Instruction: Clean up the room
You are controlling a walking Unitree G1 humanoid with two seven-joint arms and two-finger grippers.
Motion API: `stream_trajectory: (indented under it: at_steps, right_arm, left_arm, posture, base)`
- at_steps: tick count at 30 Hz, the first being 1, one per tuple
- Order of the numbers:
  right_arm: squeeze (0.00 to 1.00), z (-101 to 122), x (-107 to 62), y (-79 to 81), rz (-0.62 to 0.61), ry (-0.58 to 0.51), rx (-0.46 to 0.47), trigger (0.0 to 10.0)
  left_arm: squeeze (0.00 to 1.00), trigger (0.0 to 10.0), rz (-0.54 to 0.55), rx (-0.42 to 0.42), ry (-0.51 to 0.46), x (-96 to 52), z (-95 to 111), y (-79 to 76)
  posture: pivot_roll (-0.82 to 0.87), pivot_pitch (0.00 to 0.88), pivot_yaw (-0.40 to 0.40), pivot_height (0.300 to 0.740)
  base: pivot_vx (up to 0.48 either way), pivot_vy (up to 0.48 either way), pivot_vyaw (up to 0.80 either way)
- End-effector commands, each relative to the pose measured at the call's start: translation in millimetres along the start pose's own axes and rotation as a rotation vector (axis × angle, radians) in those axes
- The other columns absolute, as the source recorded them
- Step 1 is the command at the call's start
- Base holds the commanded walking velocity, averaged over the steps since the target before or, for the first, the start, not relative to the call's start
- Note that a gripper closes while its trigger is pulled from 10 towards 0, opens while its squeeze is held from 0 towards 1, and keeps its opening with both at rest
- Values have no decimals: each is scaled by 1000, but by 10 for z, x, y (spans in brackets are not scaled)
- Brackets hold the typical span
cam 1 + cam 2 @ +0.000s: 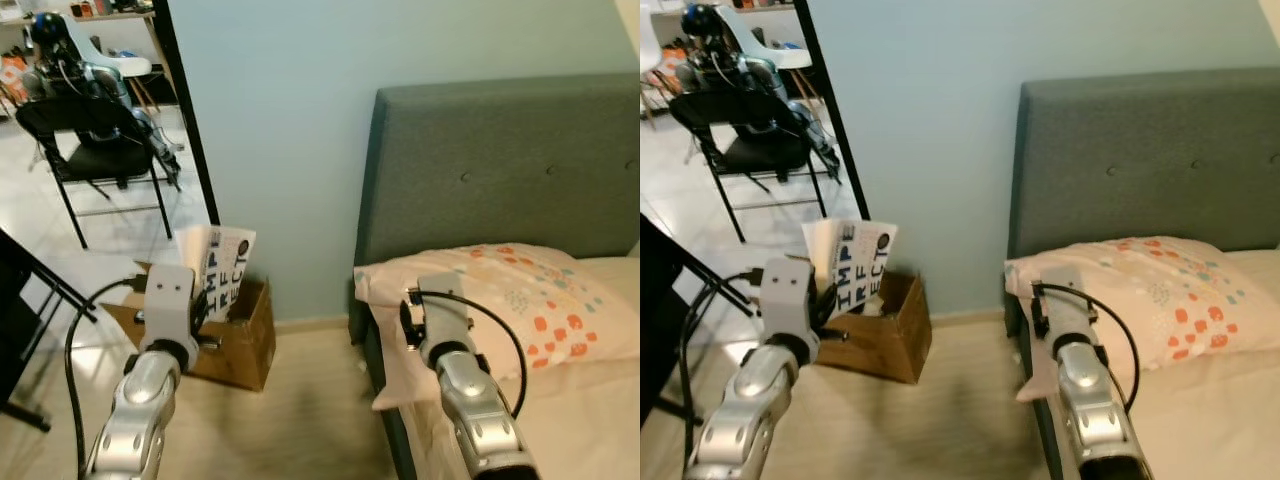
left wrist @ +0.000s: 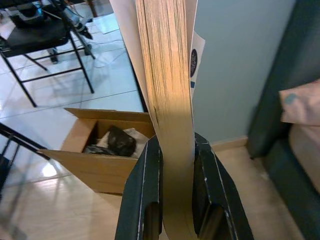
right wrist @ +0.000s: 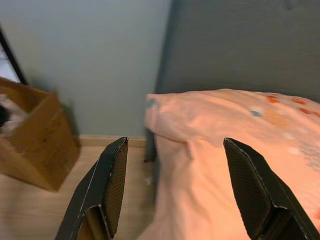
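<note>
1. Head view: the left gripper (image 1: 200, 300) holds a book (image 1: 222, 268) upright in front of the box (image 1: 236, 345), which sits on the floor by the wall, beside the bed (image 1: 560, 420).
2. Left wrist: fingers (image 2: 145, 185) clamped on the book's (image 2: 167, 100) page edge, short of the box (image 2: 90, 160), with dark stuff inside.
3. Right wrist: right gripper (image 3: 175, 180) spread wide, nothing between the fingers, hanging before the pillow (image 3: 230, 150), box (image 3: 35, 135) off to the side.

Book (image 2: 167, 100) top and bottom cut off by frame; dark contents of cardboard box (image 2: 100, 150) unidentifiable.
</note>
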State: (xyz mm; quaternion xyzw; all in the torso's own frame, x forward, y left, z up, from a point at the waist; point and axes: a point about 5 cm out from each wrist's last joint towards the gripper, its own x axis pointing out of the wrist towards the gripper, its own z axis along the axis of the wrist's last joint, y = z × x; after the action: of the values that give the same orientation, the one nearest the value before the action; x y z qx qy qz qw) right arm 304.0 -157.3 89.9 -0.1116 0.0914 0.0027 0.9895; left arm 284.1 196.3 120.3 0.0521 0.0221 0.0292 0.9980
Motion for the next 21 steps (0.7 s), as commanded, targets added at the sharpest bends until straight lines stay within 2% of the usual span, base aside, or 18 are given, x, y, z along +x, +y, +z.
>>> stream_trajectory:
  at_steps: [1,9,21]
  right_arm:
    - [0,-51,-12,-58,-18,18,-1,10000]
    - [0,-33,24,-45,-14,20,1,10000]
    - [0,-61,22,-88,-43,44,35,10000]
  left_arm:
    - [0,10000,-1,16,-27,10,43,6]
    - [0,10000,14,32,-22,38,39,17]
    - [0,10000,19,38,-23,45,39,16]
  posture:
    - [-46,73,32,740]
    - [-43,60,31,740]
    - [-44,57,32,740]
  base:
    - [274,0,0]
    - [0,0,0]
    - [0,0,-750]
